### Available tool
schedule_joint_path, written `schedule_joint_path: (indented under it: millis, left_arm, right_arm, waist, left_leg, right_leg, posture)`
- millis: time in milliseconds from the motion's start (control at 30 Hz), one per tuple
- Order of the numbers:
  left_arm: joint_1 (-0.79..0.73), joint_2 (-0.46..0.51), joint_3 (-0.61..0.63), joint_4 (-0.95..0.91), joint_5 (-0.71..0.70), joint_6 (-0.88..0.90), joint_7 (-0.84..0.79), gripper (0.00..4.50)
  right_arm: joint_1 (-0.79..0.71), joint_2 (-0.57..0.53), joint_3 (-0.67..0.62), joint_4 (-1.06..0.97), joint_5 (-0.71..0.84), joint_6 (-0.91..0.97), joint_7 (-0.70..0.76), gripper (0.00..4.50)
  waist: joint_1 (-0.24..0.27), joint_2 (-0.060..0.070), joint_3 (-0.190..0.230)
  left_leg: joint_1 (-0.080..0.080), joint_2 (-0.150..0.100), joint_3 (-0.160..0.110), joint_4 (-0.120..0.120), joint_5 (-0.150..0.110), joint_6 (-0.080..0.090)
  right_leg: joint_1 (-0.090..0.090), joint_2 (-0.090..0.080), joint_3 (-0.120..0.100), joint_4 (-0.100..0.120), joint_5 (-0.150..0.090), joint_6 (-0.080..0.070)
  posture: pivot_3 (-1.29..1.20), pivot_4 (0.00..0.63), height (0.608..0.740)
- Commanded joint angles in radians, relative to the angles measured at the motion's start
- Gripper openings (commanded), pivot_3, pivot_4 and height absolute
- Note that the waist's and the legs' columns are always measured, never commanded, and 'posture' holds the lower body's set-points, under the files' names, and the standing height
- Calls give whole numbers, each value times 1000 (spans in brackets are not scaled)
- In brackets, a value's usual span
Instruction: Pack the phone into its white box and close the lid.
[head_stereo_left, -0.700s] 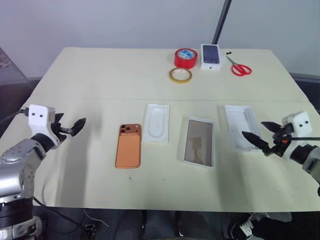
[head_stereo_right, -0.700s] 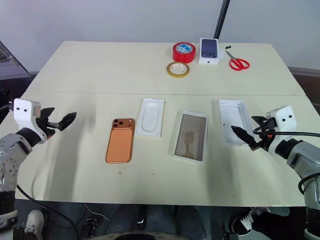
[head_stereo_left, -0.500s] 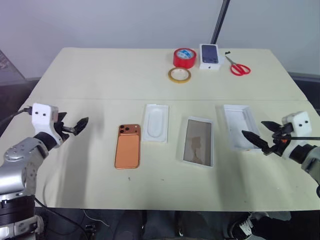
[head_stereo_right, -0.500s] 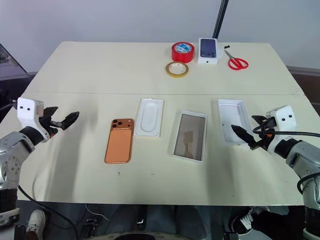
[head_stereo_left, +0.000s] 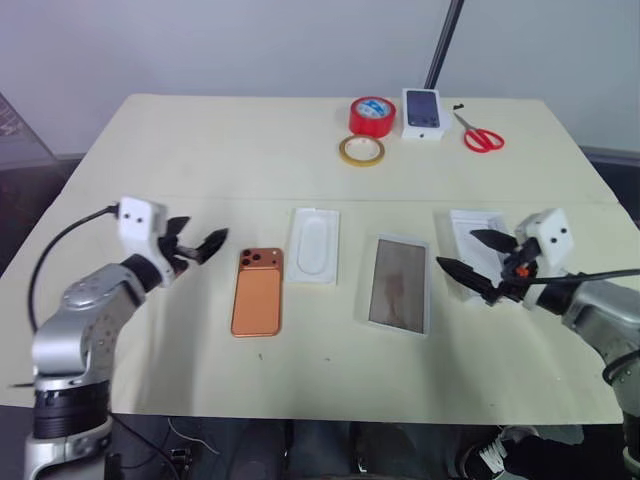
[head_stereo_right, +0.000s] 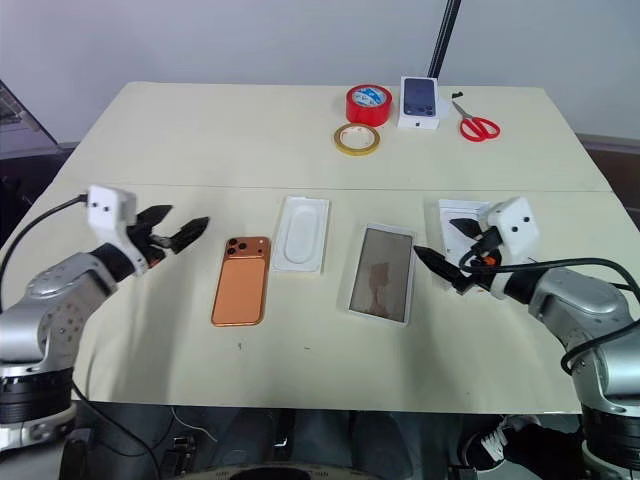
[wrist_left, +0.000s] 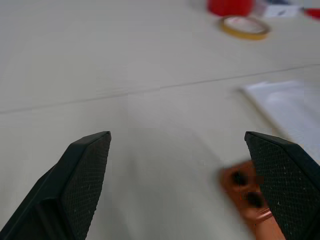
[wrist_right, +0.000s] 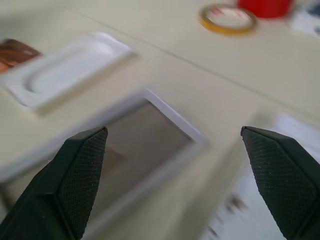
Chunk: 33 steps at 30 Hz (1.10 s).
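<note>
Left eye view is showing the bench (head_stereo_left: 150, 140) with the phone (head_stereo_left: 257, 292) lying flat on it, orange back upward, camera block at the end farther from me. I am taking the phone as my landmark. My left end effector (head_stereo_left: 196, 247) is hovering just to the left of the phone's camera end, apart from it, with its fingers spread wide and holding nothing. In the left wrist view the two black fingers (wrist_left: 82, 172) are standing far apart, and the phone's camera corner (wrist_left: 247, 192) is lying between them, near the right-hand finger.

Just to the right of the phone, touching nothing, a white moulded tray (head_stereo_left: 313, 246) is lying flat. Further right, the white box (head_stereo_left: 399, 284) is lying open with a brownish inner floor showing. Well to the right of the phone, beyond that box, a second shallow white piece (head_stereo_left: 478, 238) is lying on the bench, partly covered by my right end effector (head_stereo_left: 470, 255). That end effector is hanging over this piece with fingers spread wide, gripping nothing; its lower fingertip is pointing toward the white box.

Far behind the phone, at the back of the bench, a yellow tape ring (head_stereo_left: 360, 150), a red tape roll (head_stereo_left: 371, 115), a small white box with a phone picture (head_stereo_left: 422, 112) and red scissors (head_stereo_left: 478, 134) are sitting in a group.
</note>
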Motion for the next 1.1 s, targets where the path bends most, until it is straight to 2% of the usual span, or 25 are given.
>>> schedule_joint_path:
  millis: [33,200,300,400,567,733,833,967,1067,1100]
  left_arm:
    - [-62,-37,-82,-69,-36,125,51,4500]
    - [-203,-159,-89,7,-41,314,214,4500]
    - [-291,-198,-92,68,-27,462,285,4500]
    - [-360,-259,-73,146,-35,530,315,4500]
    - [-435,-306,-71,259,-20,588,329,4500]
    - [-495,-369,-7,393,-43,619,317,4500]
    - [-514,-392,20,441,-38,612,318,3668]
    - [-529,-400,33,479,-24,600,325,1715]
    - [-538,-403,42,488,-24,596,327,123]
    - [-540,-404,44,490,-23,594,328,47]
  right_arm:
    - [-38,-13,56,-92,1,12,-14,4475]
    - [-70,8,136,-132,-20,15,-48,4475]
    - [-93,13,154,-144,-16,33,-70,4475]
    - [-75,2,151,-168,-6,38,-64,4475]
    - [-46,-32,150,-205,-4,54,-45,4475]
    - [-8,-109,198,-254,-21,96,-21,4475]
    - [4,-157,235,-274,-40,122,-10,4500]
    - [-19,-178,283,-292,-29,175,-4,4500]
    - [-35,-221,378,-301,-77,207,1,4500]
    - [-39,-227,406,-297,-91,205,4,4500]
  waist:
    - [-1,0,0]
    - [0,-1,0]
    - [-1,-1,0]
    - [0,-1,0]
    - [0,-1,0]
    - [1,-1,0]
    - [1,-1,0]
    - [2,-1,0]
    - [3,-1,0]
    - [3,-2,0]
  left_leg:
    - [0,0,0,0,0,0]
    - [0,0,-1,2,0,0]
    - [-1,0,-1,3,0,0]
    - [-1,0,-1,3,0,0]
    - [-1,0,-1,3,0,0]
    - [-1,-1,-1,3,0,0]
    - [-1,-1,-1,3,0,0]
    - [-1,-1,-1,4,0,0]
    - [-1,-1,-1,4,0,0]
    - [-1,-1,-2,4,0,0]
  right_leg:
    - [0,0,0,0,0,0]
    - [0,1,0,1,0,0]
    - [0,3,-1,1,0,0]
    - [0,3,-1,1,0,0]
    - [0,3,-1,1,0,0]
    - [0,2,-1,1,0,1]
    - [0,2,-1,1,0,1]
    - [0,2,-1,1,0,1]
    - [0,1,-1,1,0,1]
    - [0,1,-1,1,0,1]
  posture:
    - [0,150,709]
    - [0,150,709]
    - [0,150,709]
    - [0,150,709]
    - [0,150,709]
    - [0,150,709]
    - [0,150,709]
    - [0,150,709]
    - [0,150,709]
    - [0,150,709]
